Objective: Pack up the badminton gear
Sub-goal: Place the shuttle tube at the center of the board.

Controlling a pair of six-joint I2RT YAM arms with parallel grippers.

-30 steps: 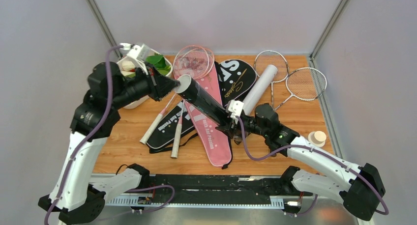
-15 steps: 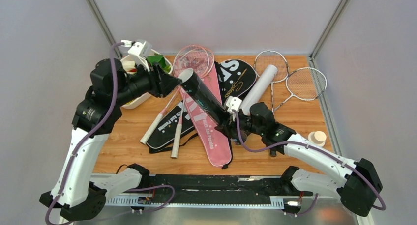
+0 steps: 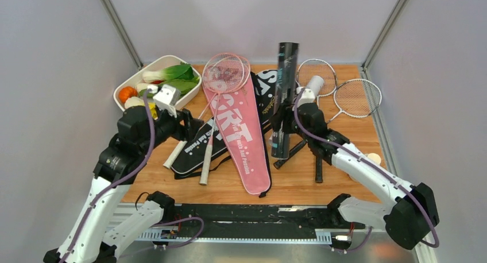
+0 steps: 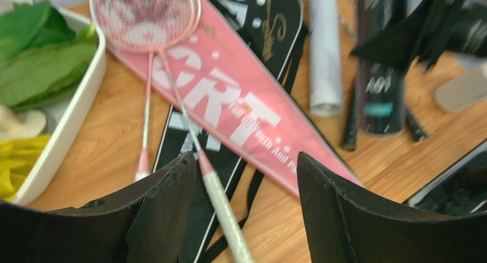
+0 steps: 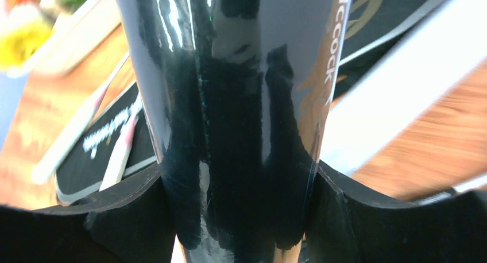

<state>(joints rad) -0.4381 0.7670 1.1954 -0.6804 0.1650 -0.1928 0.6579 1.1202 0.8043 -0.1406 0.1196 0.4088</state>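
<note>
The black tube is being held at a slant near the middle of the wooden table by the right gripper. Its two fingers are being pressed against the tube's lower part from either side, as is being shown close up by the right wrist camera. The tube's lower end is being kept well above the tabletop. The left gripper is being carried high over the left part of the table with its fingers spread wide apart and nothing between them. Below it, a white racket handle and the black cover are being framed in the gap. The pink cover, marked "SPORT", is lying diagonally across the centre, partly over the black cover. The pink rackets are lying with their heads at its far end. The white tube is lying flat just beside the slanting black one, and the silver rackets are lying at the far right. The white dish of vegetables is sitting at the far left corner.
</note>
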